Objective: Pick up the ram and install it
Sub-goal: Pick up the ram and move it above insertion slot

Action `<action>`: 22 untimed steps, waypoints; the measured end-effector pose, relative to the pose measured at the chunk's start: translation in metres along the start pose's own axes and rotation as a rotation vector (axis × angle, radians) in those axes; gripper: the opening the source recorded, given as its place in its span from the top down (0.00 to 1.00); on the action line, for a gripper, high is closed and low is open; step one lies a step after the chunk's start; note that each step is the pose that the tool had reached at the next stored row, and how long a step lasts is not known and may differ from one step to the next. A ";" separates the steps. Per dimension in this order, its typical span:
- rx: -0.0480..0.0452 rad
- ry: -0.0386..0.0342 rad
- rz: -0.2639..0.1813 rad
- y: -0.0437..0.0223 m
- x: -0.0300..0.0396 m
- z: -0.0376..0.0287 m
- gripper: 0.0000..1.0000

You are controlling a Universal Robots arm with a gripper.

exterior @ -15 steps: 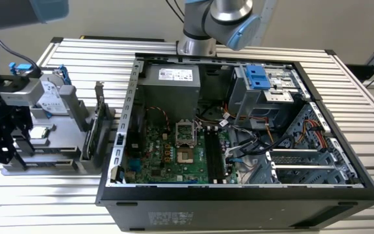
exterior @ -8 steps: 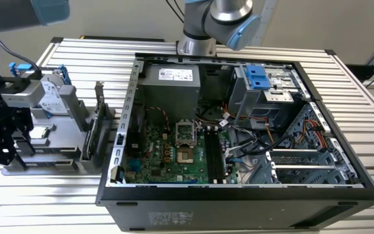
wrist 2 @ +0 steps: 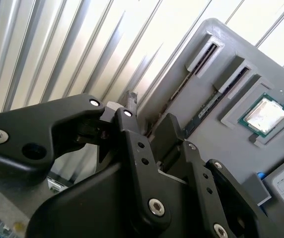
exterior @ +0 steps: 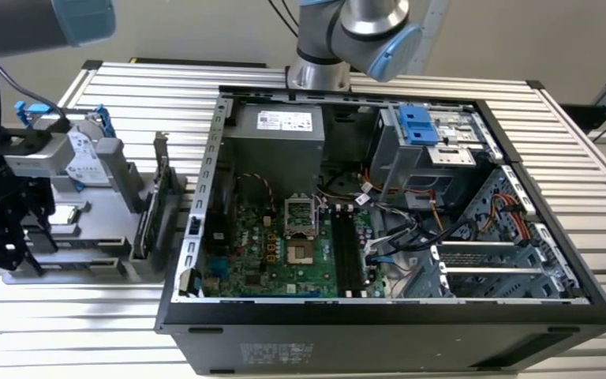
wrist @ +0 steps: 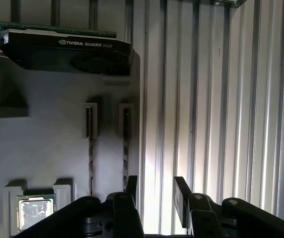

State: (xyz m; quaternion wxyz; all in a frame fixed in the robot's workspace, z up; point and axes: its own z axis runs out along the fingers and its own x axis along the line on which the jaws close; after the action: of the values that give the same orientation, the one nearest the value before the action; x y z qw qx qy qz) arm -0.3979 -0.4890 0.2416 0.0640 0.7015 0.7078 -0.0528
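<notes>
In the first wrist view two thin dark sticks stand edge-on in narrow slots of a grey parts holder; the nearer one, which I take for the ram, runs up to one of my fingers. My gripper is open, and the bare gap between its fingers lies over the ribbed table just beside the holder's edge. The second wrist view shows the gripper over the same slots, with the ram edge-on. In the exterior view the gripper hangs low at the holder's left end.
The holder also carries a processor chip, a black expansion card and a silver hard drive. The open computer case lies to the exterior view's right, its green motherboard and memory slots exposed.
</notes>
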 end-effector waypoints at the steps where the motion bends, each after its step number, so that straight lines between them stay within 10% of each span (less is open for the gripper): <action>1: 0.0000 -0.0016 0.000 0.0000 0.0001 0.0005 0.00; 22: -0.0005 -0.0245 0.000 0.0000 0.0071 0.0117 0.00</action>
State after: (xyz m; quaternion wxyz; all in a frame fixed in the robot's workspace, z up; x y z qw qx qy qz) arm -0.3978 -0.4840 0.2289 0.0728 0.7007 0.7071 -0.0613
